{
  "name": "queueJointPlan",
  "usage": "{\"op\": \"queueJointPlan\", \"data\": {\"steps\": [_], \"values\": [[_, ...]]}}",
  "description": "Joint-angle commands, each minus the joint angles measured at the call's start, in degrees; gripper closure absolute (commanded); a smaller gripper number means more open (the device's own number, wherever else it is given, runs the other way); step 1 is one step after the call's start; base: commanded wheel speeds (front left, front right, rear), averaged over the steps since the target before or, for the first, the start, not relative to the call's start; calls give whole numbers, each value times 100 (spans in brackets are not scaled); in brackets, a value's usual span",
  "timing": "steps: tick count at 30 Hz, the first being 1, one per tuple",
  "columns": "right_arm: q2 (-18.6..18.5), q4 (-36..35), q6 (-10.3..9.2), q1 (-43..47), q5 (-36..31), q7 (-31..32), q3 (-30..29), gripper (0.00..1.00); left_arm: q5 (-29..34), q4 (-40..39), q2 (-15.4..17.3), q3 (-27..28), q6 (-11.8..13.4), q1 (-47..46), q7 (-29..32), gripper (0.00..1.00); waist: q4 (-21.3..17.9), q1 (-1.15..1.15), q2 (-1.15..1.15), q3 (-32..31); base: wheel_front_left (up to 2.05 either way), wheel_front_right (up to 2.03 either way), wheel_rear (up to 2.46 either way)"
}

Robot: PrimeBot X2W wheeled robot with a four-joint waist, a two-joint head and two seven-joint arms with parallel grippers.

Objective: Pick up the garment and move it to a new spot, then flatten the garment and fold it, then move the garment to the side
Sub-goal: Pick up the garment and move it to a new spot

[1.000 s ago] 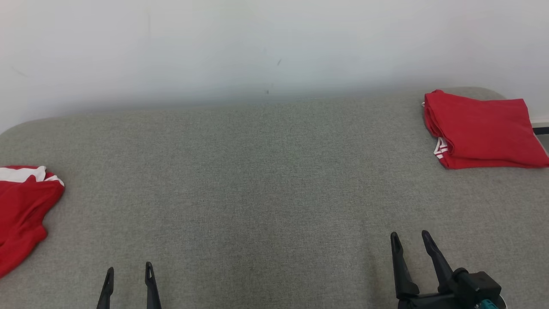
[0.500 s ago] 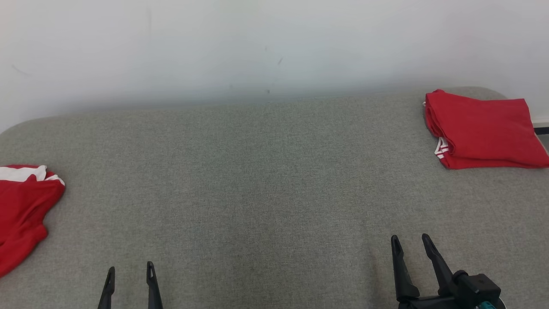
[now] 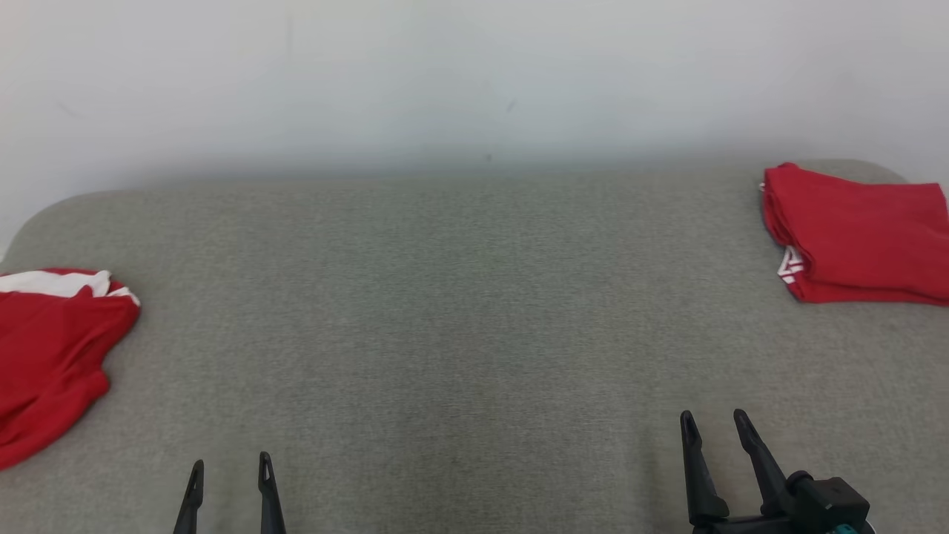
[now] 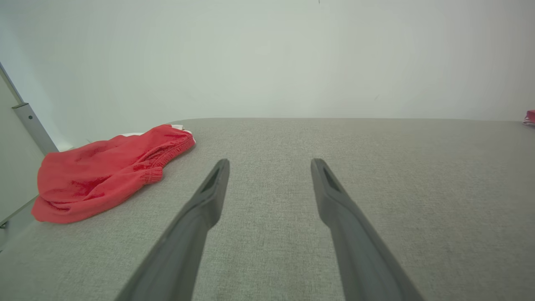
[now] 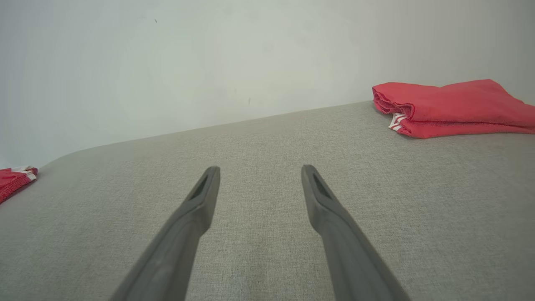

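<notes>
- Pointing forward over the near part of the table (image 3: 460, 334), the left gripper (image 3: 230, 461) and right gripper (image 3: 713, 415) both have their fingers spread with nothing between them. Each wrist view shows the same gap.
- A folded garment (image 3: 860, 241) lies at the far right corner. It is red and neatly stacked, with white stripes showing at the fold. One garment seems to be finished: folded and moved to the side.
- A crumpled garment (image 3: 52, 356), red with white trim, lies bunched at the left edge and is partly cut off in the head view. In the left wrist view it sits ahead and to the left of the fingers, well apart from them.
- This one looks like the garment to handle next, and no step on it appears to have begun.
- Left to do, as I judge it:
  - grasp it, most likely with the left gripper, which is nearer;
  - carry it to the grey stretch between the two garments;
  - flatten it;
  - fold it;
  - move it to the side.
</notes>
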Motion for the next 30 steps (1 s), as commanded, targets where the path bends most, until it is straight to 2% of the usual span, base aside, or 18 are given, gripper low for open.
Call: {"op": "queueJointPlan", "data": {"steps": [1,22,26,30], "values": [[22,17,-15,66,31,-25,-5,0,70,11,-6,7,-6,-5,-18,0,167,0,0,-36,0,0,0],[20,101,-15,258,38,-25,-16,0,96,200,-7,62,-30,163,-17,0,1902,0,0,-115,0,0,0],[20,101,-15,252,-3,-25,-18,0,47,303,26,206,-191,39,-17,0,2152,0,0,-105,0,0,0],[20,97,-15,231,-39,-25,6,0,69,338,18,258,-221,25,-17,0,2363,0,0,-89,0,0,0]]}}
